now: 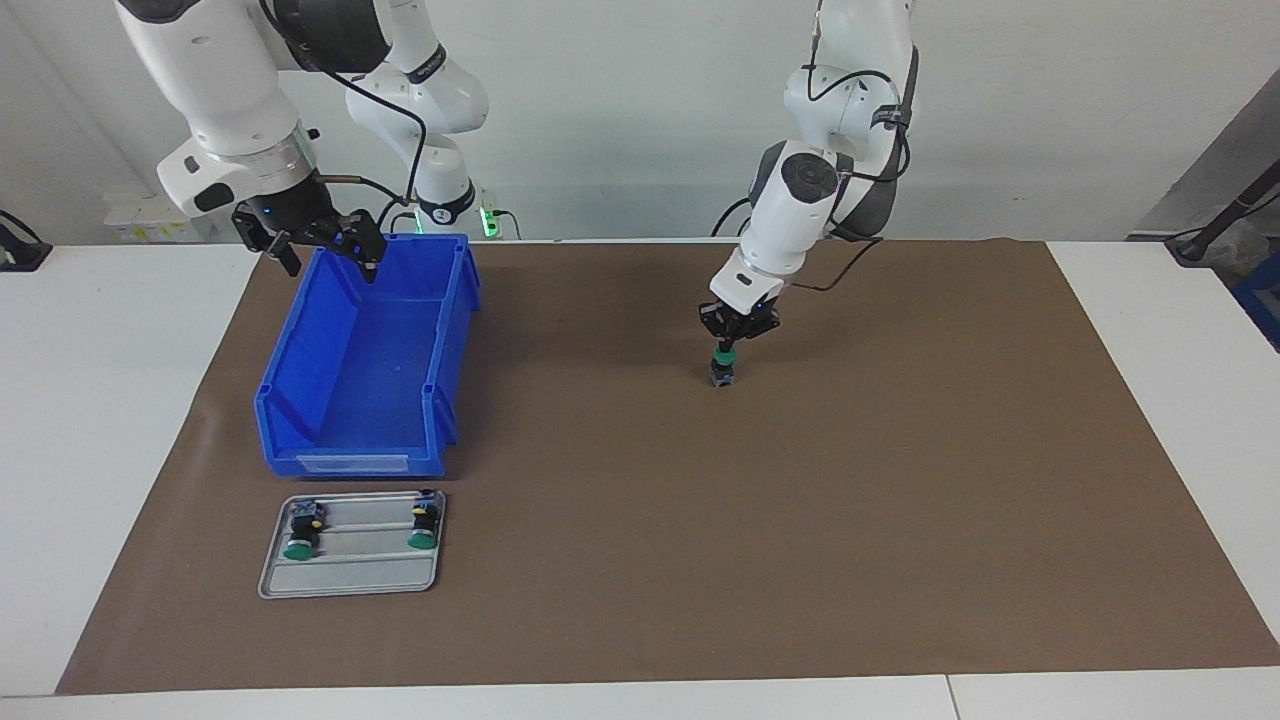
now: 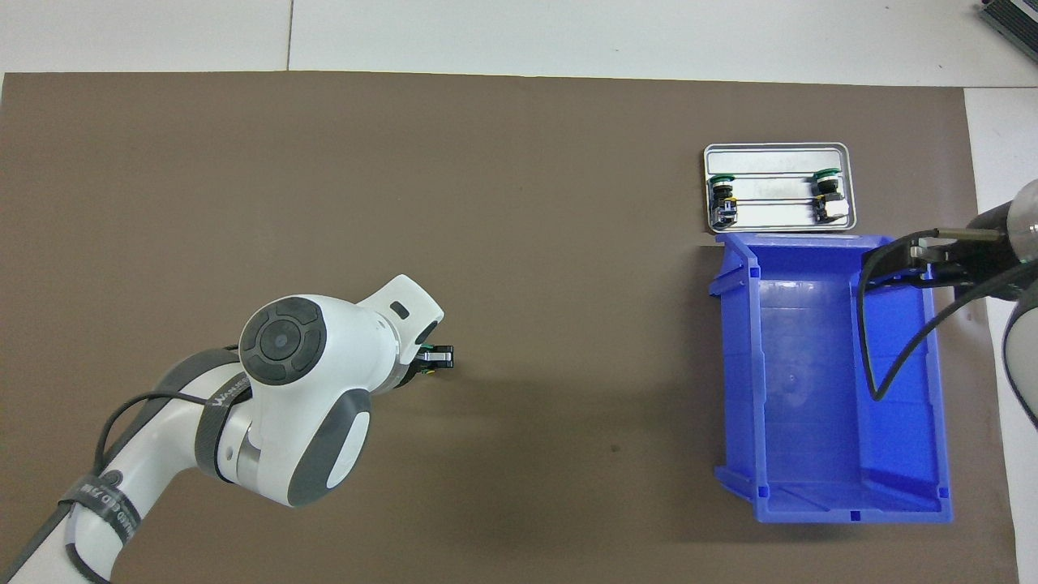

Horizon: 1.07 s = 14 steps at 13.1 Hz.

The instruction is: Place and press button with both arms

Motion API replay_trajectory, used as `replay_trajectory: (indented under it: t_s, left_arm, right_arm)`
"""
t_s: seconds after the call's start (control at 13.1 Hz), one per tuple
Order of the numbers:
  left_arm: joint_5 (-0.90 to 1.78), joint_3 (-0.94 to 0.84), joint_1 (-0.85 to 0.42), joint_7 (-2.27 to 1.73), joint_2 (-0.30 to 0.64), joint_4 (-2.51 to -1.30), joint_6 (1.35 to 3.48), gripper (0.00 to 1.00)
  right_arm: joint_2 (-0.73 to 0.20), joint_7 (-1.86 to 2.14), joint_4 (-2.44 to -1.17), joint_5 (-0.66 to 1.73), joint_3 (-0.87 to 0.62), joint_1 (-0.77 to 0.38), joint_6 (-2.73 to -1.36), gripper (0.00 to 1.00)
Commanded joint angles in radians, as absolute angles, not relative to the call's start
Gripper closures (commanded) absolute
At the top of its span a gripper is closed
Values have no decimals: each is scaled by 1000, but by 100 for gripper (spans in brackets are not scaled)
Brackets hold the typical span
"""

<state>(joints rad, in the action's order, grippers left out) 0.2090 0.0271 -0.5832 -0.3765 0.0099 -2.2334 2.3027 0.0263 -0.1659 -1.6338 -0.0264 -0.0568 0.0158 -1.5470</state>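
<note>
The left arm's black pincer (image 1: 734, 338) is shut tight just above the small green-capped button (image 1: 724, 362), which stands on the brown mat in the middle of the table. The right pincer (image 1: 318, 243) hangs wide open and empty over the blue plastic bin (image 1: 362, 400). I think it must come over next and press the cap; no writing can be read.

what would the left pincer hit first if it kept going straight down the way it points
The left pincer points straight down, shut above the button. It would meet the button's green cap first; its tips look at or just above the cap, though I can't tell contact.
</note>
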Motion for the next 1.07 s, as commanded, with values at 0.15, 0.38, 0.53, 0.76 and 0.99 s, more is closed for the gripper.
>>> replay_trajectory:
  t_s: [0.15,0.38,0.53,0.76,0.99]
  left_arm:
    - [187,41,-604,-390,6,-2290,2393,100]
    - [187,41,-604,-390,23,-2293,2401,100]
    - [187,41,-606,-387,23,-2302,2401,100]
    - [184,43,-604,-387,23,-2293,2387,100]
    - [178,44,-588,-385,43,-2185,2301,100]
  right_arm:
    - [51,-152,-1661,-15,-69,21,-1566,0]
    - [51,-155,-1663,-15,-71,20,-1566,0]
    - [51,-155,-1663,-15,-72,17,-1568,0]
    - [51,-156,-1666,-15,-72,-3,-1588,0]
    - [51,-181,-1667,-15,-72,-43,-1606,0]
